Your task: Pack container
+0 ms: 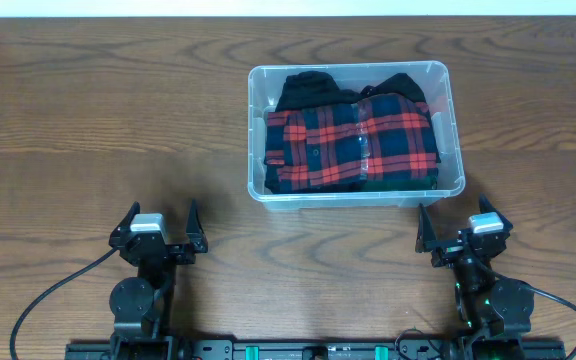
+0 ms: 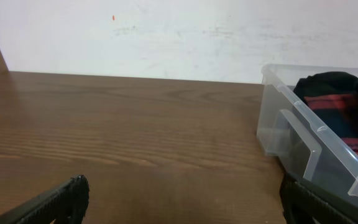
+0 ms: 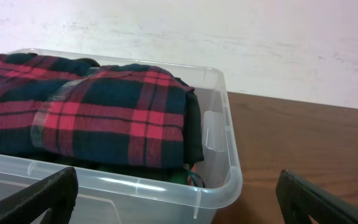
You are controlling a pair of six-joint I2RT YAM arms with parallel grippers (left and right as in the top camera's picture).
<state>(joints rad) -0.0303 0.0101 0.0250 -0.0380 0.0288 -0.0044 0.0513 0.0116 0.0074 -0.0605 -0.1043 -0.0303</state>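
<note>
The clear plastic container [image 1: 454,130] stands at the middle right of the wooden table. A folded red and dark plaid shirt [image 1: 353,142] lies in it on top of black clothing [image 1: 303,88]. The container also shows in the left wrist view [image 2: 303,140] and the right wrist view [image 3: 222,162], with the shirt [image 3: 104,112] filling it to the rim. My left gripper [image 1: 160,222] is open and empty near the front edge, left of the container. My right gripper [image 1: 458,222] is open and empty just in front of the container's near right corner.
A white wall [image 2: 166,37] stands behind the table's far edge. Black cables [image 1: 38,300] curve from both grippers out to the sides and down to the front edge. Bare wood [image 1: 98,120] lies left of the container.
</note>
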